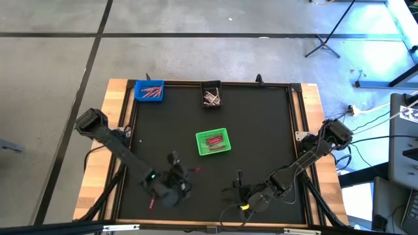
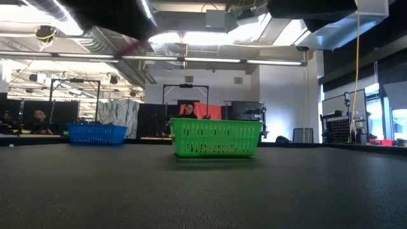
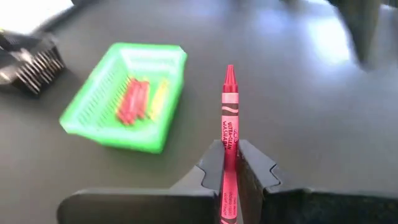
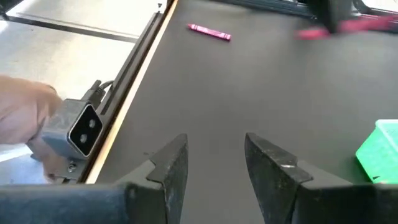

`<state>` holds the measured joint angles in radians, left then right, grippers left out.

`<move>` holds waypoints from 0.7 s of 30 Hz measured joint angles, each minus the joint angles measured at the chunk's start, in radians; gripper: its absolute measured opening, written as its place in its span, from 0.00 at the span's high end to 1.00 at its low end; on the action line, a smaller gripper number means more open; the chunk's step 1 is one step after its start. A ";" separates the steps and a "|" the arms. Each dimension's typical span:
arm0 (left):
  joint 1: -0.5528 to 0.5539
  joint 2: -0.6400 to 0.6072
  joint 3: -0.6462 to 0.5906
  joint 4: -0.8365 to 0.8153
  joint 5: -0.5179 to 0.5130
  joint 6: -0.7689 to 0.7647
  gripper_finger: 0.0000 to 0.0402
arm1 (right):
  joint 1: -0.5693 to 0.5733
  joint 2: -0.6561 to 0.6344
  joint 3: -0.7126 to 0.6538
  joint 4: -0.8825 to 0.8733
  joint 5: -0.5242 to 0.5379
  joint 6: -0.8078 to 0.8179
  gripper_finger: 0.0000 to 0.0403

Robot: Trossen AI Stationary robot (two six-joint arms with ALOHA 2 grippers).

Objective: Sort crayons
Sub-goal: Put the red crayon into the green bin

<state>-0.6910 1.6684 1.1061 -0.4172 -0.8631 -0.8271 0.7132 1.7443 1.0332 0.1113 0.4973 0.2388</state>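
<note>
Above mat, left gripper pinching crayon

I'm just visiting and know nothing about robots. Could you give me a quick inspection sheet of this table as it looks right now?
Surface: black mat in a wooden frame.
Job's things: red crayons in the green basket and blue basket; pale ones in the black basket; one loose crayon on the mat.
Clutter: nothing seen.
Pincers: left pincer shut on a red crayon; right pincer open, empty, low over the mat.
Cables: bundle at the right edge.
Surroundings: workshop; a person behind the green basket.
</note>
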 joint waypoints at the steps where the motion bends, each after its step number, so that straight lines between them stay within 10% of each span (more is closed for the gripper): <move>1: 0.028 0.000 0.000 0.017 -0.007 0.042 0.97 | 0.000 0.000 0.000 0.001 0.000 0.002 0.61; 21: 0.545 0.141 0.000 0.216 0.301 0.530 0.97 | 0.000 0.033 0.000 0.019 0.148 -0.037 0.61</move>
<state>-0.1463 1.8093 1.1061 -0.2011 -0.5620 -0.2975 0.7128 1.7776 1.0328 0.1306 0.6451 0.2016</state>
